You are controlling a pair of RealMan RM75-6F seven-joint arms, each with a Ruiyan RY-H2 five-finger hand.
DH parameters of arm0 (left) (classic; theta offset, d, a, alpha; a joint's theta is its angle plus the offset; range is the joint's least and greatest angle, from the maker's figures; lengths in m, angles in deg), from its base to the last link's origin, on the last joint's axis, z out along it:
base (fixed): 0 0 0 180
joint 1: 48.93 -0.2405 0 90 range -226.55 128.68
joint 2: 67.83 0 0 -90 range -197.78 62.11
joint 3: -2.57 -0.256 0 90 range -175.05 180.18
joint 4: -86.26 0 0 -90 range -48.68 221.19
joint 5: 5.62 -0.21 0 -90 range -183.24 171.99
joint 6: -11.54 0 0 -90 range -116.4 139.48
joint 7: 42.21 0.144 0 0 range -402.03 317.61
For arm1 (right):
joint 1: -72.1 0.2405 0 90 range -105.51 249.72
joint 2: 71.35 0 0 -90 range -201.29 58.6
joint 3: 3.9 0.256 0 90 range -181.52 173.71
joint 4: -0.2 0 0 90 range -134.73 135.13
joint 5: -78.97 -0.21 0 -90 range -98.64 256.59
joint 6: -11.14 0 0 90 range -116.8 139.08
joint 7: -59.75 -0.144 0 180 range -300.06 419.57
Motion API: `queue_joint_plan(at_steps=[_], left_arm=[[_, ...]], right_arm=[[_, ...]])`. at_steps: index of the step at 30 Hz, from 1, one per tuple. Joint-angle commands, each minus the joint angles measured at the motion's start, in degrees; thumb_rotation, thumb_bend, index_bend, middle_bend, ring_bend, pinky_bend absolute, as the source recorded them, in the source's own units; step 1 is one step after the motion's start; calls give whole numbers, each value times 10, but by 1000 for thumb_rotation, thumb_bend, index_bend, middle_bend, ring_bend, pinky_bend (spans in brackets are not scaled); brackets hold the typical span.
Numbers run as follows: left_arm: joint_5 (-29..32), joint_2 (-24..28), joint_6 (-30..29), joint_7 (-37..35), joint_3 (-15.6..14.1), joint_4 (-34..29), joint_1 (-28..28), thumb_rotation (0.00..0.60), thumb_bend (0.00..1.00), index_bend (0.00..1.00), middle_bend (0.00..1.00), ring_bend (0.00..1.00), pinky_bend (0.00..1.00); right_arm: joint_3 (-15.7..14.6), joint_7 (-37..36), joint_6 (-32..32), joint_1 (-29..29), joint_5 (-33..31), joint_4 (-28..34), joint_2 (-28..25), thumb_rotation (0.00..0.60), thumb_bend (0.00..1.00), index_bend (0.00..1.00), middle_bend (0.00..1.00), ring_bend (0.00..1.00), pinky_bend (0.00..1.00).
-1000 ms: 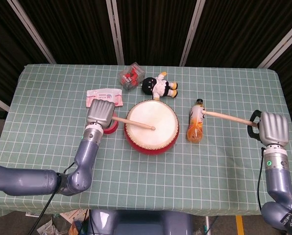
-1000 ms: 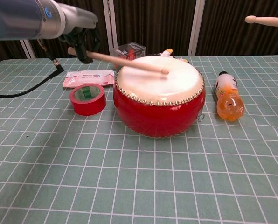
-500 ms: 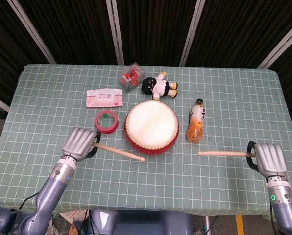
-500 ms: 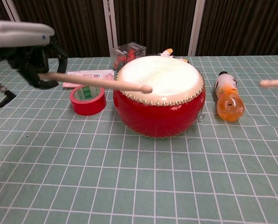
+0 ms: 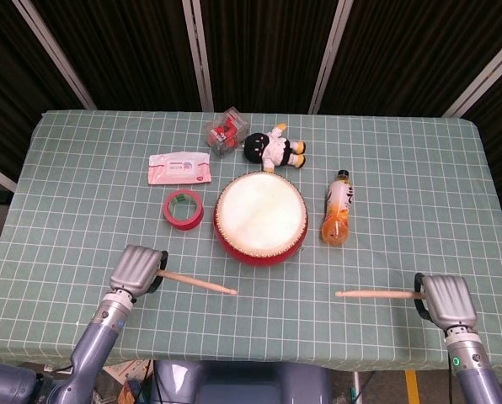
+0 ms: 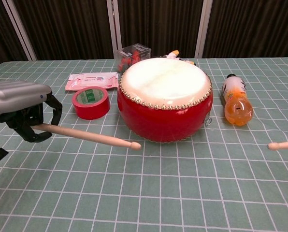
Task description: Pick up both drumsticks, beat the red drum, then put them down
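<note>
Fingers of the left hand point(image 5: 136, 269) and right hand point(image 5: 445, 298) are gripping one drumstick point(image 5: 197, 284) each, lowering toward the bench point(image 5: 82, 202).
Both sticks are now lying nearer than the red drum point(image 5: 260, 219); beating appears finished, release remaining.

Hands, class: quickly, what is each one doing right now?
Left hand: holding a drumstick.
Right hand: holding the other drumstick.

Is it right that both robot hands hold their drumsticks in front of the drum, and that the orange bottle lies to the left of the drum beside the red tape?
Not quite. The orange bottle lies to the right of the drum, away from the red tape, as the head view shows. The rest holds: the left robot hand and right robot hand hold their drumsticks in front of the drum.
</note>
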Motion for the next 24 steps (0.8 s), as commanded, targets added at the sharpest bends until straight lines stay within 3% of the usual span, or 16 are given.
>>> queue_joint_plan(at_steps=[1, 5, 8, 10, 13, 16, 19, 24], left_arm=[[10, -39, 9, 7, 11, 45, -9, 600, 559, 722, 1000, 1000, 1000], [21, -67, 16, 23, 24, 76, -9, 600, 524, 667, 985, 978, 1000], [30, -79, 18, 40, 28, 90, -9, 600, 471, 552, 851, 855, 908], [42, -84, 20, 56, 30, 93, -9, 600, 417, 469, 727, 743, 795], [61, -81, 21, 80, 28, 86, -8, 600, 310, 332, 484, 519, 588], [75, -72, 21, 100, 24, 75, -9, 600, 218, 258, 318, 362, 473], [79, -61, 19, 102, 23, 62, -15, 600, 185, 226, 228, 272, 427], [62, -39, 17, 86, 20, 44, -28, 600, 168, 194, 169, 217, 389]], right_arm=[[5, 10, 9, 3, -8, -11, 12, 600, 563, 991, 1000, 1000, 926], [12, 26, 21, 8, -25, -26, 29, 600, 562, 954, 998, 1000, 918], [16, 35, 27, 9, -38, -42, 44, 600, 563, 868, 936, 954, 852], [17, 43, 35, 11, -50, -49, 51, 600, 562, 766, 836, 866, 760], [15, 52, 45, 13, -59, -50, 51, 600, 563, 513, 610, 636, 564], [10, 69, 55, 16, -70, -44, 47, 600, 550, 345, 458, 469, 449], [8, 82, 63, 18, -84, -37, 43, 600, 517, 226, 337, 344, 382], [6, 96, 58, 19, -88, -28, 43, 600, 511, 162, 260, 273, 345]])
